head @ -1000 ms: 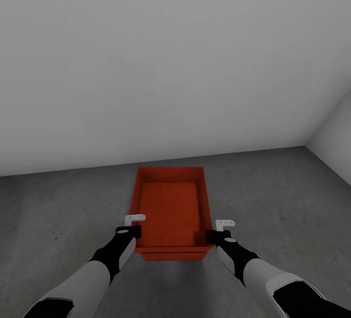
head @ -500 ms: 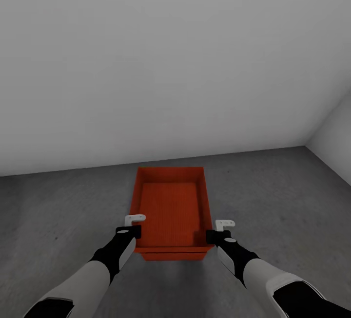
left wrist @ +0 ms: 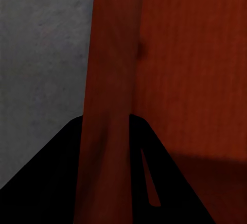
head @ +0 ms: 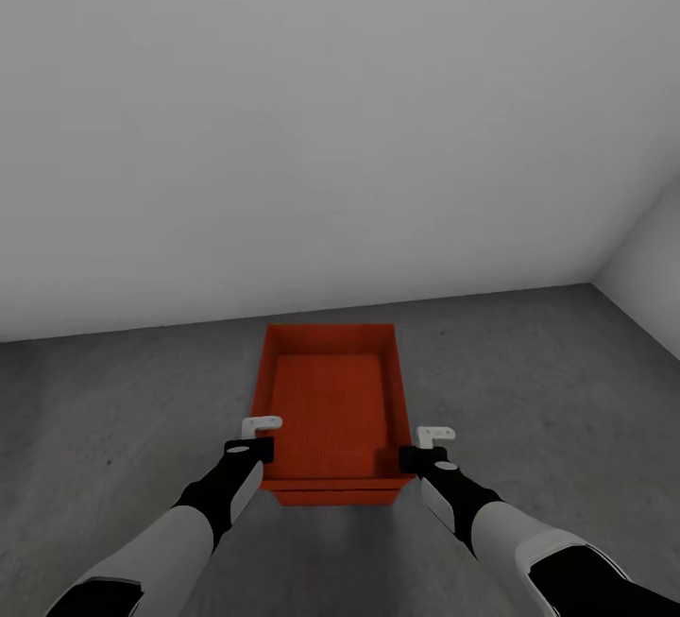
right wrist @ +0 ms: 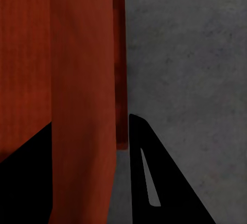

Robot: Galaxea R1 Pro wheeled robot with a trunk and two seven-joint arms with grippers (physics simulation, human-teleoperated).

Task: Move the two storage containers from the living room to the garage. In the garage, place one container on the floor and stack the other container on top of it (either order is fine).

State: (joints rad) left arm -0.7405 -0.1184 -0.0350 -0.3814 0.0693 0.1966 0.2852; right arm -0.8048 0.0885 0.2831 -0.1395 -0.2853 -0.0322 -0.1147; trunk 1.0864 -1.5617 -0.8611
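Observation:
One red-orange storage container (head: 331,400) sits low over the dark grey garage floor (head: 548,390), its open top facing up and nothing inside it. My left gripper (head: 260,452) is shut on its left wall (left wrist: 110,80) near the front corner. The right gripper (head: 411,456) is shut on the right wall (right wrist: 82,80). In each wrist view the thin wall runs between the dark fingers (left wrist: 149,183) (right wrist: 149,183). A second red-orange strip (head: 335,494) (right wrist: 120,80) shows under and beside the held bin; I cannot tell whether it is the other container.
A plain white-grey wall (head: 331,126) rises just behind the bin. A second wall (head: 652,267) meets it at the right corner. Mottled concrete spreads to both sides of the bin.

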